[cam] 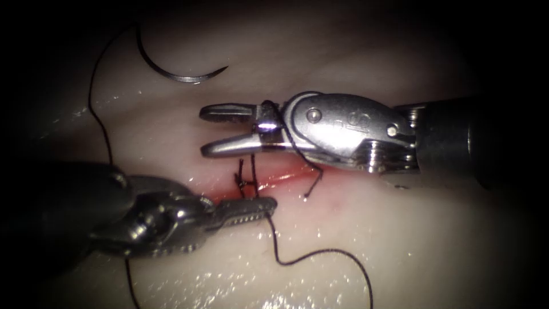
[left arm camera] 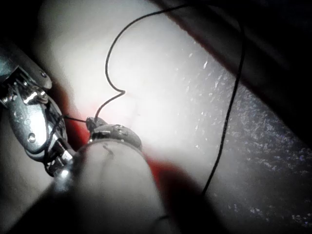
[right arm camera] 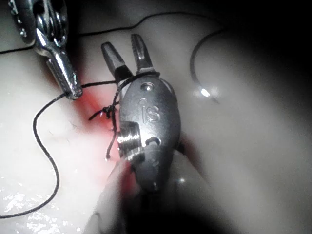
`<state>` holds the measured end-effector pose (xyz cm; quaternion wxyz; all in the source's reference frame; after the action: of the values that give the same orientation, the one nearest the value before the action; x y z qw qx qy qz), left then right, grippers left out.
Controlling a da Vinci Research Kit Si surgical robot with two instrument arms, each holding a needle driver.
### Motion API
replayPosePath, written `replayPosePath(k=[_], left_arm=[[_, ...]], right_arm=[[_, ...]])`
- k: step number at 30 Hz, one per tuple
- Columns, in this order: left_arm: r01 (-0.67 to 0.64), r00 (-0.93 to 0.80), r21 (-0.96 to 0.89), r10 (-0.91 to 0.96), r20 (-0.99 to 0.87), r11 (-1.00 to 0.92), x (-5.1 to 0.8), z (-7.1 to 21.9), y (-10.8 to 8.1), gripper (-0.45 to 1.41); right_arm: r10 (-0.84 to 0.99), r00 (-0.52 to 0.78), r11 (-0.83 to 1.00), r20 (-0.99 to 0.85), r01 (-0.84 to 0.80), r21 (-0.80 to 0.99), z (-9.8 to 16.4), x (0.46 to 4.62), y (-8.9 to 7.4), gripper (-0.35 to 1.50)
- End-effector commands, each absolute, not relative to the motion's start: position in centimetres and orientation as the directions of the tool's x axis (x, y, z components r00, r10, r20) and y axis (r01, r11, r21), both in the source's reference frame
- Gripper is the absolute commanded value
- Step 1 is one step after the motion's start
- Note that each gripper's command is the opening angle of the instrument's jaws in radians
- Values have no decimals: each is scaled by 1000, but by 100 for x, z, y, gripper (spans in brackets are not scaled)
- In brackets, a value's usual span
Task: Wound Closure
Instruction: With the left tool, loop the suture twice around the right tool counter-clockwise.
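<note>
The tissue (cam: 400, 229) has a cut (cam: 280, 178) wet with red fluid. The curved needle (cam: 177, 74) lies free on the tissue beyond the cut, held by neither tool and not in the tissue; it also lies past the right tool as needle (right arm camera: 193, 68). My right tool (cam: 204, 131) hovers just above the cut with its jaws open, and dark thread (cam: 278, 127) is looped around the base of them. My left tool (cam: 270, 205) is shut on the thread beside the stitch (cam: 245, 183). The right wrist view has the right tool (right arm camera: 123, 44) and the left tool (right arm camera: 73, 90).
A long strand of thread (cam: 106, 134) trails from the needle down the left side. Another strand (cam: 320, 253) curls over the near tissue. A short thread end (cam: 315, 182) sticks up at the cut. The left wrist view has the left tool (left arm camera: 92, 122) on thread (left arm camera: 109, 58).
</note>
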<state>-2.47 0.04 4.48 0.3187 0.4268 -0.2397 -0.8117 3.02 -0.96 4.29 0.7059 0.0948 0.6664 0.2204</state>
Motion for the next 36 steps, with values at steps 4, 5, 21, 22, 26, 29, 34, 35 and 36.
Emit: replayPosePath(k=[4, 5, 21, 22, 26, 29, 34, 35, 36], left_arm=[[285, -413, 692, -736, -536, -663, -250, 425, 19, -45], [286, -403, 702, -747, -529, -652, -249, 415, 30, -45], [288, -351, 727, -775, -526, -624, -237, 441, 86, -45], [288, -349, 727, -775, -527, -623, -236, 444, 90, -45], [286, -336, 730, -779, -529, -620, -233, 448, 102, -45], [283, -333, 727, -775, -537, -625, -232, 450, 108, -45], [264, -324, 711, -754, -571, -652, -230, 458, 115, -45], [256, -318, 706, -747, -584, -661, -229, 462, 115, -45], [253, -317, 702, -743, -590, -666, -228, 465, 114, -45]], right_arm=[[428, 71, 896, -901, -165, 412, 442, 305, -106, 76], [425, 71, 898, -902, -161, 410, 442, 302, -109, 76], [395, 127, 912, -910, 66, 405, 451, 283, -139, 68], [391, 132, 913, -911, 73, 402, 454, 282, -140, 68], [371, 149, 915, -917, 109, 388, 466, 280, -151, 64], [358, 147, 915, -922, 141, 378, 473, 278, -157, 61], [358, 131, 901, -924, 212, 379, 474, 274, -159, 57], [357, 124, 893, -926, 245, 377, 473, 273, -157, 56], [368, 114, 885, -923, 260, 385, 472, 271, -156, 54]])
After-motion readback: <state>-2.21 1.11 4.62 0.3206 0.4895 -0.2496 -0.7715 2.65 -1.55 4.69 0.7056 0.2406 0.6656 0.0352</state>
